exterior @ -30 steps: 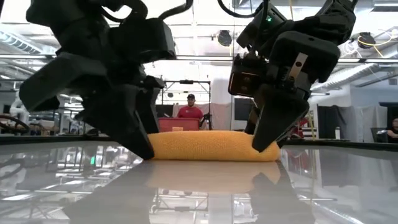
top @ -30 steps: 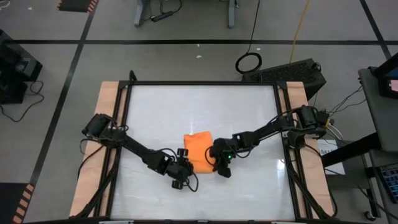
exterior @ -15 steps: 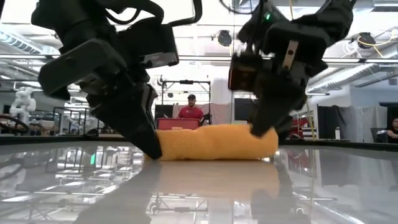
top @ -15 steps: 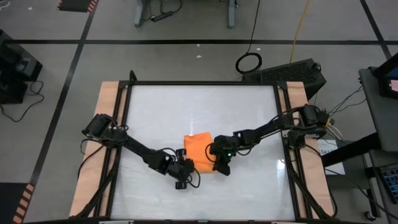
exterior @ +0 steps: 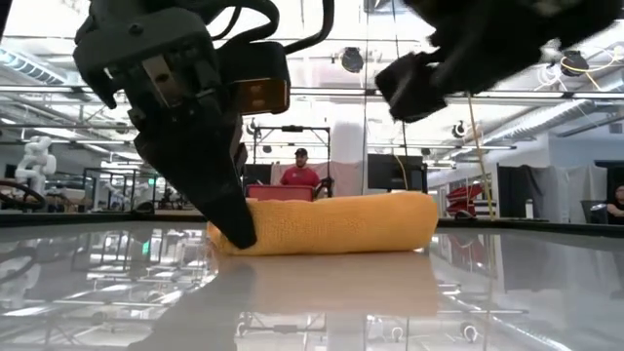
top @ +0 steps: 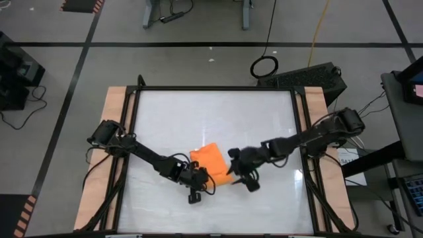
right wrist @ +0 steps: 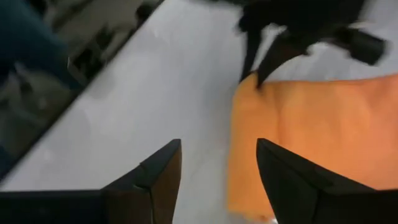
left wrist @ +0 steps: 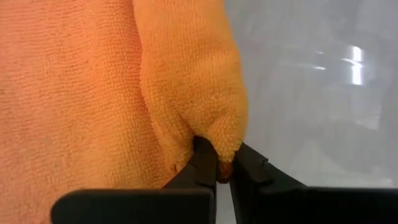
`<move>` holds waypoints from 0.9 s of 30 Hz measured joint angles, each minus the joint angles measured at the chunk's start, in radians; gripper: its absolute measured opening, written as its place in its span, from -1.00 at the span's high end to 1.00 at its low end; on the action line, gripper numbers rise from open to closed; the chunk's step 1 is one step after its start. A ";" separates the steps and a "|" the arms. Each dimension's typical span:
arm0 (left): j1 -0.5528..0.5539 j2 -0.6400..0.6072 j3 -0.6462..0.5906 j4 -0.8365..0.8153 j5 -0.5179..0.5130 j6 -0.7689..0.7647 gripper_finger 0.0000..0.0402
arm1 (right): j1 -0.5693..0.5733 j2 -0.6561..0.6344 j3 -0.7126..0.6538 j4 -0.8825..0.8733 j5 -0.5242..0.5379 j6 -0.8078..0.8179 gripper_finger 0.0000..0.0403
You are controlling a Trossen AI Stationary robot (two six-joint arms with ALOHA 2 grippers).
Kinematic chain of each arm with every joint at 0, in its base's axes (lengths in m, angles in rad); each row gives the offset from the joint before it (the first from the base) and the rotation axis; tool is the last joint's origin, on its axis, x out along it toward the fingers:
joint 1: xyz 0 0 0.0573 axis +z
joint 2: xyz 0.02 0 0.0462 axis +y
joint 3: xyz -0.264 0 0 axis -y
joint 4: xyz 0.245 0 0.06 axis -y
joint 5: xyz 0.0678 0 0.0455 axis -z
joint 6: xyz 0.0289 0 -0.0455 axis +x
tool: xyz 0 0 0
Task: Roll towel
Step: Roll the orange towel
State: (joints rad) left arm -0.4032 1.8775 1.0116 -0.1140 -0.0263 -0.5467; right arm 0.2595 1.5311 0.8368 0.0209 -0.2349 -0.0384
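The orange towel lies near the table's middle, its near edge turned over into a thick roll that rests on the tabletop. My left gripper stands at the roll's left end, shut on it. My right gripper hangs open above the table by the towel's right end, clear of the cloth, with nothing between its fingers. In the low view it is a blurred dark shape high above the roll. My left gripper pinches the left end of the towel's rolled near edge between its two fingers, over several layers of folded cloth. The fingers slant down from above, their tips at the tabletop. The towel lies on the table, bunched at the hold.
The white tabletop is bordered by a black frame and wooden side strips. Free surface lies on the far side and to both sides of the towel. People and equipment show in the room behind, beyond the table.
My left gripper has shut on the left end of the rolled edge. My right gripper has opened, let go of the roll's right end, and risen, moving a little toward the table's right edge. The roll has grown thicker, and the towel has turned slightly.
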 joint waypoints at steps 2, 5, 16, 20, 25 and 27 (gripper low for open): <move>0.005 0.000 -0.001 0.022 0.010 -0.004 0.91 | 0.048 0.002 0.000 -0.043 0.054 -0.045 0.04; 0.009 0.000 -0.002 0.050 0.013 -0.018 0.91 | 0.111 0.008 0.000 -0.089 0.156 -0.102 0.09; 0.033 0.001 -0.003 0.102 0.085 -0.021 0.91 | 0.181 0.098 0.002 -0.055 0.315 -0.177 0.21; 0.033 0.001 -0.003 0.110 0.098 -0.022 0.91 | 0.195 0.144 0.002 0.007 0.361 -0.178 0.19; 0.033 0.001 -0.003 0.134 0.112 -0.023 0.91 | 0.187 0.175 0.002 0.015 0.392 -0.191 0.18; 0.033 0.001 -0.003 0.147 0.113 -0.025 0.91 | 0.179 0.189 0.002 0.013 0.390 -0.191 0.19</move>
State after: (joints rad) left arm -0.3706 1.8786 1.0090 0.0334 0.0871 -0.5713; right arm 0.4383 1.7198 0.8387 0.0336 0.1553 -0.2291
